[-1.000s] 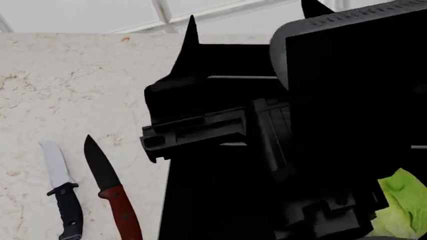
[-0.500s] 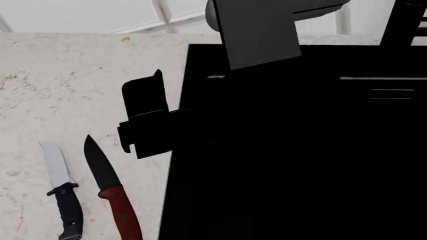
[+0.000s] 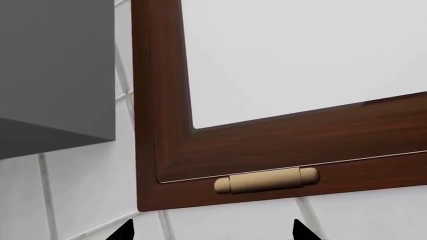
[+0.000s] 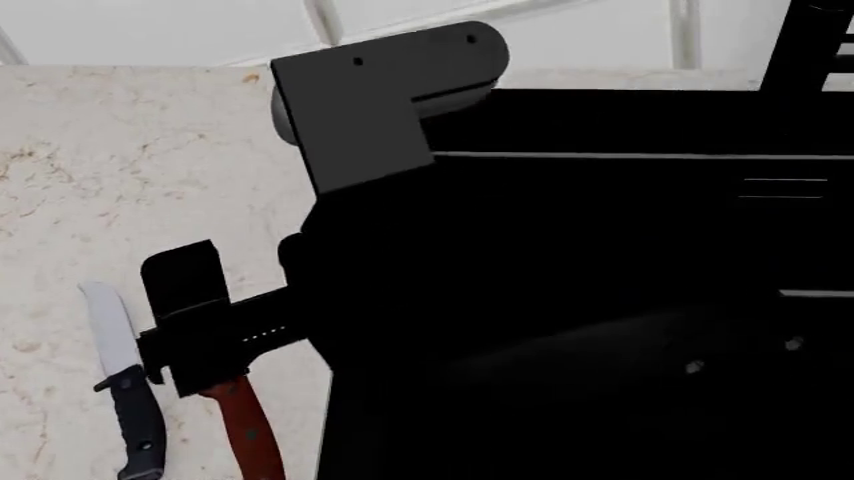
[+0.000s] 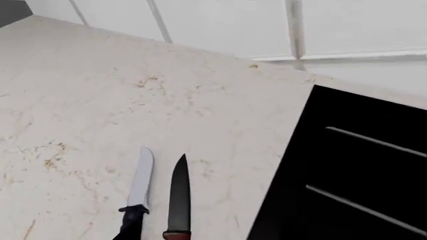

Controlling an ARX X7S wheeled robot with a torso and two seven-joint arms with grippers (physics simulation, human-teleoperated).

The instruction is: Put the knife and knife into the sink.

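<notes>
Two knives lie side by side on the pale marble counter, left of the sink point(image 4: 667, 125), tips toward the wall. One knife point(image 4: 110, 335) has a silver blade and a dark handle; it also shows in the right wrist view point(image 5: 141, 180). The other knife point(image 4: 247, 430) has a red handle, and its black blade point(image 5: 179, 195) is covered in the head view by my right gripper point(image 4: 187, 320). That gripper hangs above it; its jaw state is unclear. My left gripper point(image 3: 212, 231) points at a wall cabinet, fingertips point(image 3: 123, 231) wide apart and empty.
The black sink point(image 5: 360, 165) fills the right side, its left edge close to the knives. My right arm's grey link point(image 4: 374, 110) and black body cross over the sink. A brown cabinet door point(image 3: 267, 145) with a beige handle point(image 3: 267, 180) and a grey box point(image 3: 53, 70) face the left gripper.
The right arm swept left and down across the head view. Its gripper went from over the sink's left edge to over the red-handled knife's blade. The knives have not moved.
</notes>
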